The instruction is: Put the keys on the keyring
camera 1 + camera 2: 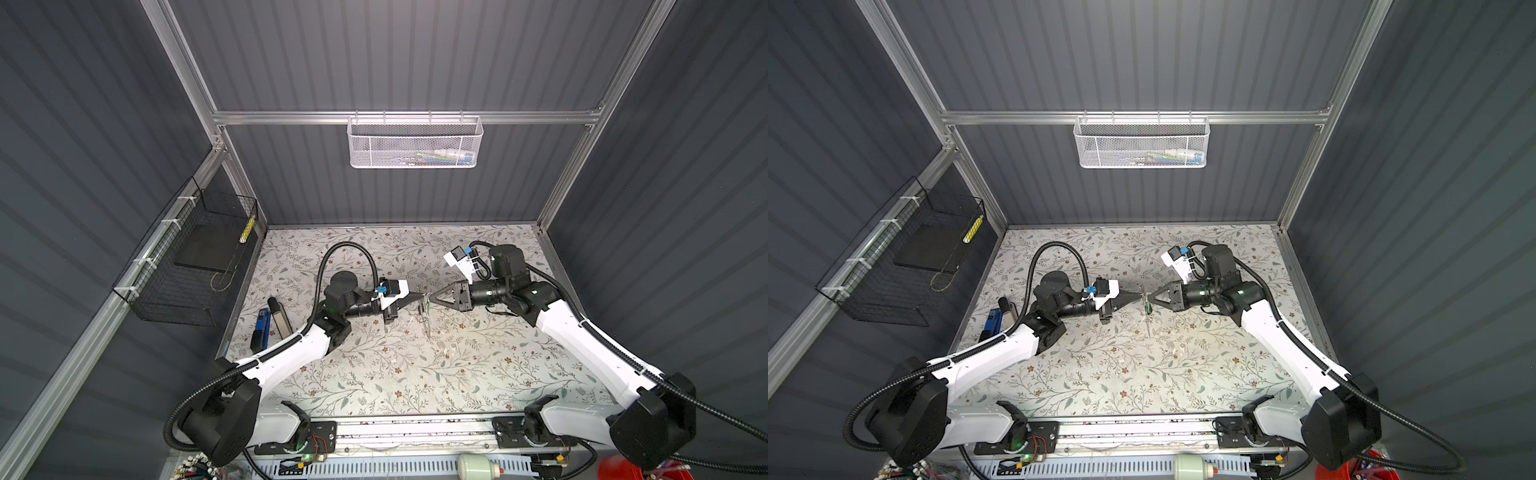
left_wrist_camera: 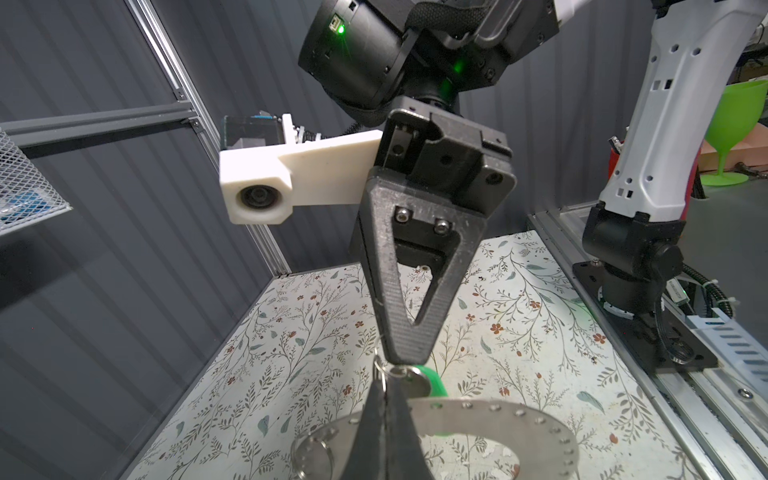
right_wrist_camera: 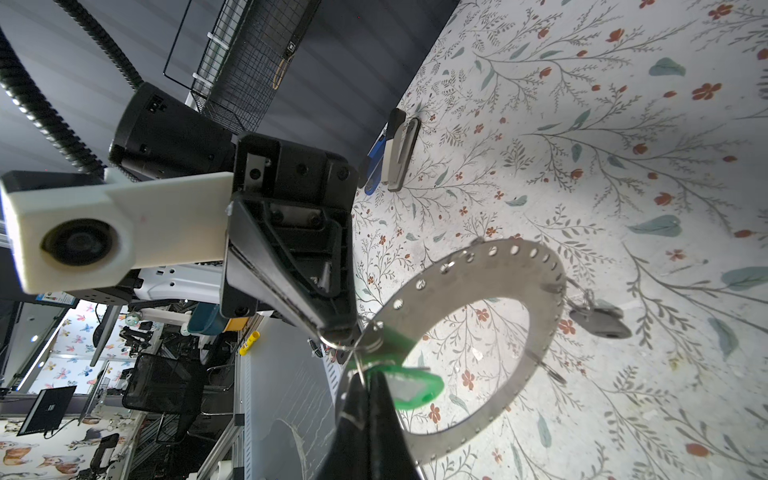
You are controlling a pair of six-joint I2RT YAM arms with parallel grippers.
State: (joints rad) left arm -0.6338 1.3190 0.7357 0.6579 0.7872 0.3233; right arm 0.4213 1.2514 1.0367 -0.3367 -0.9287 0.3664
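Well, in both top views my left gripper (image 1: 419, 296) and my right gripper (image 1: 433, 297) meet tip to tip up above the flowery table (image 1: 374, 374). The keyring (image 1: 424, 312) hangs between them on its edge, so I see only a thin line. In a top view a bit of the green tag (image 1: 1147, 308) shows just under the tips. In the left wrist view my left fingers (image 2: 370, 436) are squeezed shut, and I think they pinch a small wire loop (image 2: 380, 371) at the keyring's rim. My right gripper's tip comes down right beside that loop, with the green tag just behind it. In the right wrist view my right fingers (image 3: 353, 436) are squeezed shut too, on the end of the green tag as far as I can tell. On the far side of the keyring the dark-headed key (image 3: 600, 324) dangles from the rim, so I think that one is done. The green tag is right at the loop, but I cannot tell if it is hooked on. I think that is the job left.
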